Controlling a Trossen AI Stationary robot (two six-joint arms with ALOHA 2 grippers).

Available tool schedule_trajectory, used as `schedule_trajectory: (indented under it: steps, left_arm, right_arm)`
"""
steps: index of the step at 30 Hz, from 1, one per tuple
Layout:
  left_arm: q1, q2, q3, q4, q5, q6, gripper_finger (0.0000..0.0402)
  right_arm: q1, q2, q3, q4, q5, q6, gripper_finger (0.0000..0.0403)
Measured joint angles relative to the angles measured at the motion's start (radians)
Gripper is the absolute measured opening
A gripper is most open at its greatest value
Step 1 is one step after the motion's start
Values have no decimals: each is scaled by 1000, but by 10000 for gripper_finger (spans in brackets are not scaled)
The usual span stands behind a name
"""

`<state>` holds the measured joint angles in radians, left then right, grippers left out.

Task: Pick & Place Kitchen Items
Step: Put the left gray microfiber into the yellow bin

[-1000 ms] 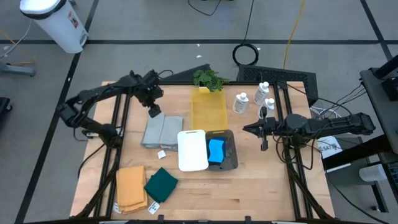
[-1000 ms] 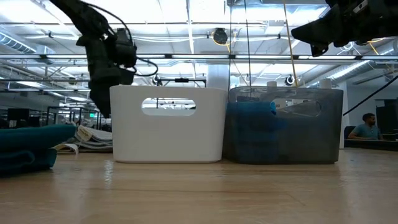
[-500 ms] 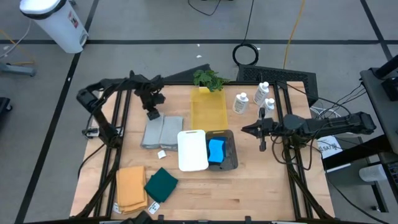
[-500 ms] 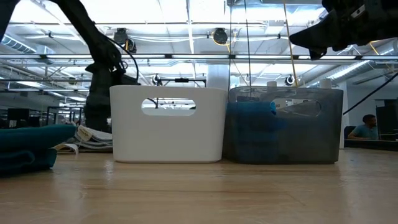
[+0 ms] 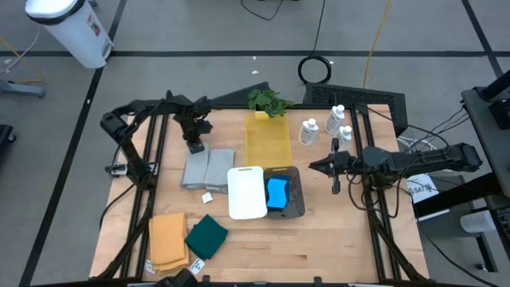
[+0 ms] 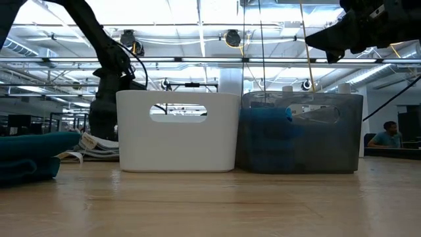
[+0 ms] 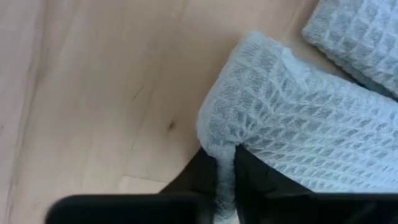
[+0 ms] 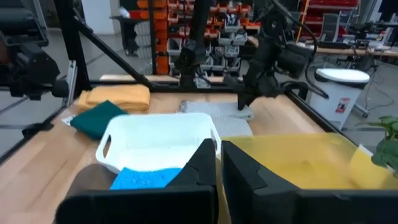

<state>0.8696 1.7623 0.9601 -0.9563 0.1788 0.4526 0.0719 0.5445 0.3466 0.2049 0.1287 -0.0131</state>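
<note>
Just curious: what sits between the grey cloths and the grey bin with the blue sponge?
In the high view, a white bin stands between the grey cloths and the grey bin.

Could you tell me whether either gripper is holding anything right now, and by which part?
The left gripper pinches the grey cloth at its corner edge between its fingers. The right gripper holds nothing.

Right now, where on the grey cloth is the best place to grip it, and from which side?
Probably its far corner, from above: the grey cloth lies flat, so only an edge can be pinched. The left gripper is shut on that corner's fold.
</note>
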Motion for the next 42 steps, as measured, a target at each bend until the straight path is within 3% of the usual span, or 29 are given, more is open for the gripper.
schedule_trajectory:
  steps: [4, 9, 19, 26, 34, 42]
  left_arm:
    - [-12, -43, 35, -92, -116, -88, 22]
    - [-86, -182, 124, -190, -235, -152, 14]
    - [-338, -434, 267, -253, -410, -391, 15]
    - [-507, -430, 321, -344, -495, -519, 15]
    - [-638, -426, 390, -352, -547, -541, 15]
    - [-682, -427, 493, -346, -578, -537, 15]
  right_arm:
    - [0, 0, 0, 4, 0, 24, 0]
    - [0, 0, 0, 9, 0, 39, 0]
    - [0, 1, 0, 29, 0, 73, 0]
    - [0, 16, 0, 120, 0, 73, 0]
    - [0, 70, 0, 197, 0, 67, 0]
    - [0, 279, 0, 554, 0, 5, 0]
